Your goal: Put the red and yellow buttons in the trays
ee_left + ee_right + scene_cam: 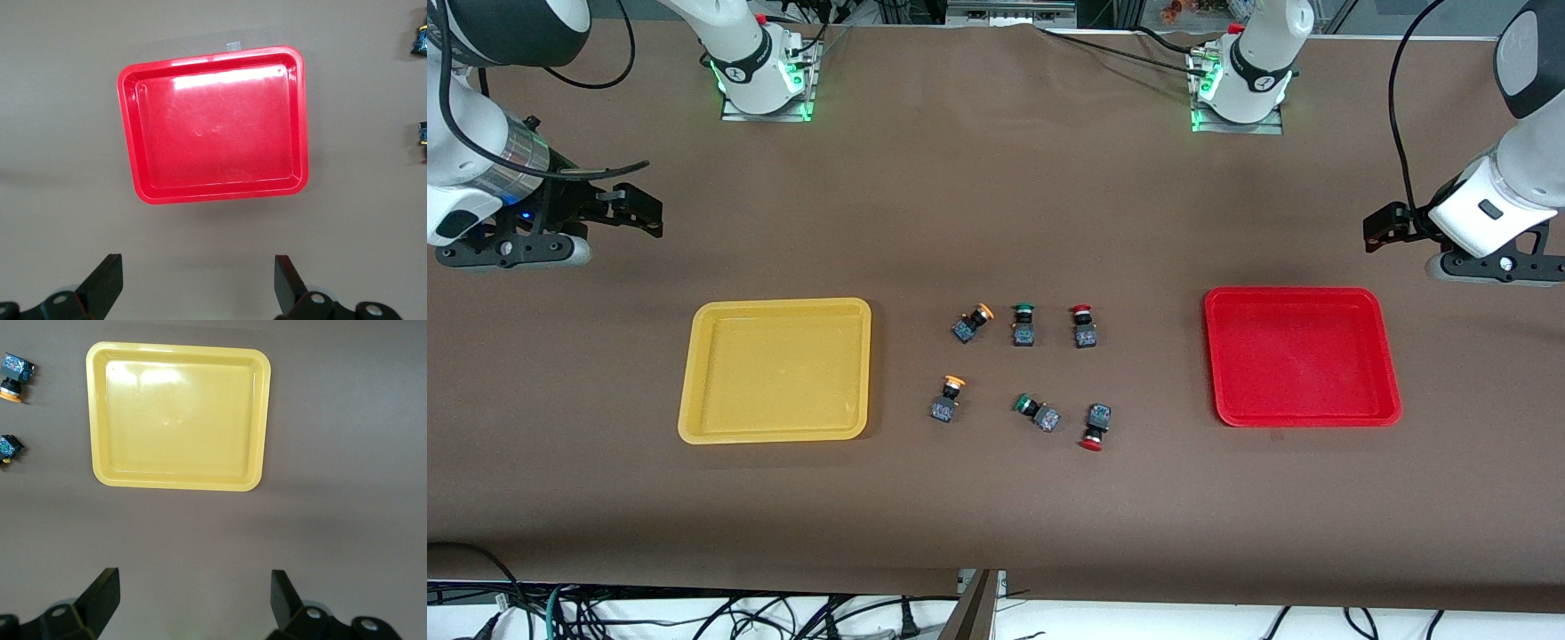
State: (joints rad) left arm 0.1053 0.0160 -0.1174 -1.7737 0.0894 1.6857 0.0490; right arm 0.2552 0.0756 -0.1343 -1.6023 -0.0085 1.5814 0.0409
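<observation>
Two red buttons (1084, 325) (1096, 427) and two yellow buttons (971, 322) (948, 397) lie mid-table between the yellow tray (775, 370) and the red tray (1301, 356) — both trays bare. Left gripper (199, 283), over the table beside the red tray — fingers apart. Right gripper (195, 600), beside the yellow tray, likewise apart.

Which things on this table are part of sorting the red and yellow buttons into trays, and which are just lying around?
Part of the job:
- red buttons and
- yellow buttons and
- yellow tray
- red tray

Just lying about:
- green buttons and, between the yellow and red ones
</observation>
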